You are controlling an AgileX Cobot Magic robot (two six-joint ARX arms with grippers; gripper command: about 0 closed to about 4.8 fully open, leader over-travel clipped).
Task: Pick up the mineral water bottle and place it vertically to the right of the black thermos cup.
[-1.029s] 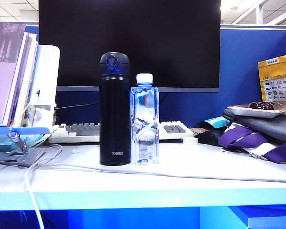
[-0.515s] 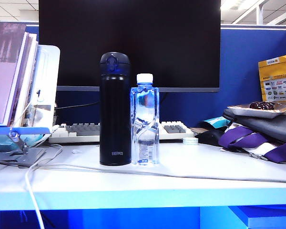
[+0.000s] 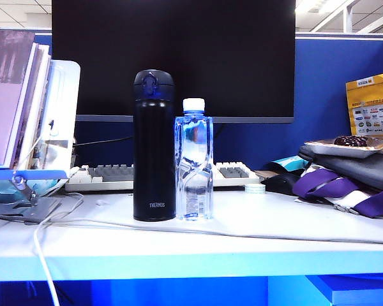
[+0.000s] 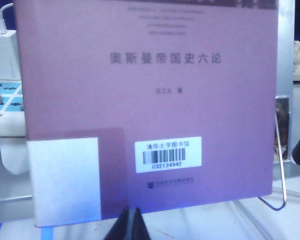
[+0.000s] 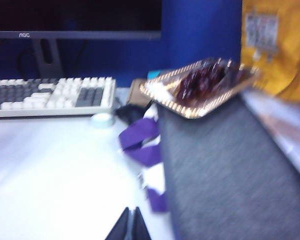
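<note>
Reading this as done: mineral water bottle (image 3: 194, 159) stands upright touching the right of black thermos cup (image 3: 153, 146), my left gripper (image 4: 131, 223) and right gripper (image 5: 129, 225) both pinched closed, empty.

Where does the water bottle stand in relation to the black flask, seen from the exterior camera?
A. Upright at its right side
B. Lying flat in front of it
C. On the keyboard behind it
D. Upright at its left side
A: the water bottle stands upright just right of the black flask, both on the table.
</note>
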